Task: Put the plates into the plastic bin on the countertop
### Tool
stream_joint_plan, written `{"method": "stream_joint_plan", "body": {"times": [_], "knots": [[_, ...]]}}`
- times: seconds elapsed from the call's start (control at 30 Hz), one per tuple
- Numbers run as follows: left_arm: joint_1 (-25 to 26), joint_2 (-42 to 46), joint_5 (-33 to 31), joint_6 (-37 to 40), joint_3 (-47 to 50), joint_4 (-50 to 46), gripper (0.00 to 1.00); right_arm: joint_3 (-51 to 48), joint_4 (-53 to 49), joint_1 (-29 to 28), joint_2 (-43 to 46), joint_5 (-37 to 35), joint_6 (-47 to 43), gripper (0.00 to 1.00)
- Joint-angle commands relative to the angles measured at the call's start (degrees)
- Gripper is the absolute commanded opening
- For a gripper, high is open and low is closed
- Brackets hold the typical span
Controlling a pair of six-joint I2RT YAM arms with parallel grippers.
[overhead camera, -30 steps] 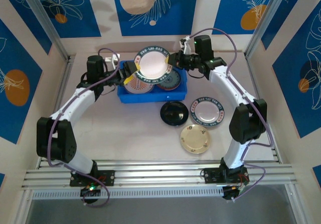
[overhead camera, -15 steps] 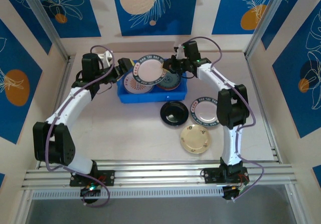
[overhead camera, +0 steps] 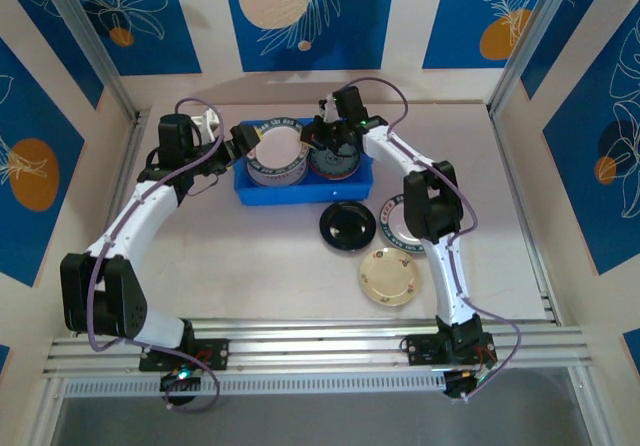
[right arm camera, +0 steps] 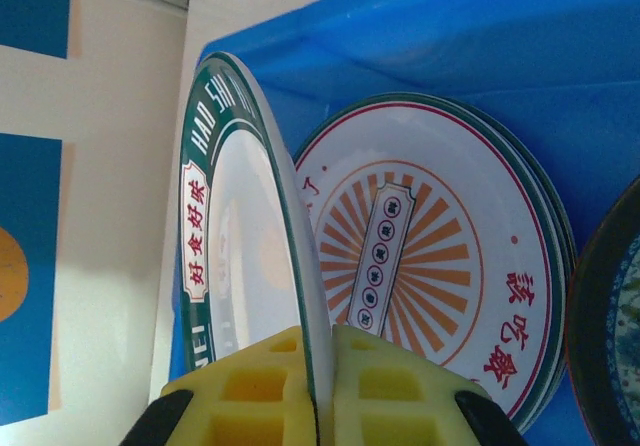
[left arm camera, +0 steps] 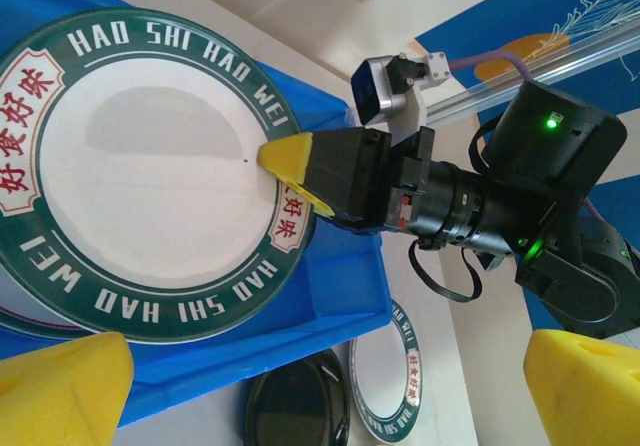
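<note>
My right gripper (overhead camera: 306, 142) (right arm camera: 322, 386) is shut on the rim of a white plate with a dark green lettered rim (overhead camera: 277, 147) (left arm camera: 140, 176) (right arm camera: 235, 236). It holds the plate tilted over the left half of the blue plastic bin (overhead camera: 300, 192) (left arm camera: 330, 286) (right arm camera: 500, 36). Under it in the bin lies a white plate with an orange design (right arm camera: 430, 256), and a teal-patterned plate (overhead camera: 336, 163) (right arm camera: 612, 316) lies to the right. My left gripper (overhead camera: 241, 142) (left arm camera: 320, 396) stands open at the bin's left end, with nothing between its fingers.
On the countertop (overhead camera: 250, 256) in front of the bin lie a glossy black plate (overhead camera: 347, 226) (left arm camera: 295, 411), a second green-rimmed white plate (overhead camera: 398, 223) (left arm camera: 405, 366) partly under my right arm, and a cream plate (overhead camera: 390, 276). Metal rails frame the surface.
My right gripper has carried the green-rimmed plate left and down over the bin's left half. My left gripper has drawn back a little toward the left.
</note>
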State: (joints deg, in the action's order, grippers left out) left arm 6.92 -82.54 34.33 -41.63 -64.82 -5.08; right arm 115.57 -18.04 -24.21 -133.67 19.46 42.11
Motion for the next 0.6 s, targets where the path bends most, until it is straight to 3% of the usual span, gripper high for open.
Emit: {"method": "stream_joint_plan", "body": {"times": [0.0, 0.57], "knots": [[-0.80, 1.42, -0.37, 1.17, 0.74, -0.31, 1.00, 3.57, -1.34, -0.62, -1.60, -0.01, 0.00, 0.00], [-0.86, 0.80, -0.49, 1.57, 1.89, -0.45, 1.00, 13.88, -9.58, -2.58, -10.11, -2.85, -2.63, 0.00]]}}
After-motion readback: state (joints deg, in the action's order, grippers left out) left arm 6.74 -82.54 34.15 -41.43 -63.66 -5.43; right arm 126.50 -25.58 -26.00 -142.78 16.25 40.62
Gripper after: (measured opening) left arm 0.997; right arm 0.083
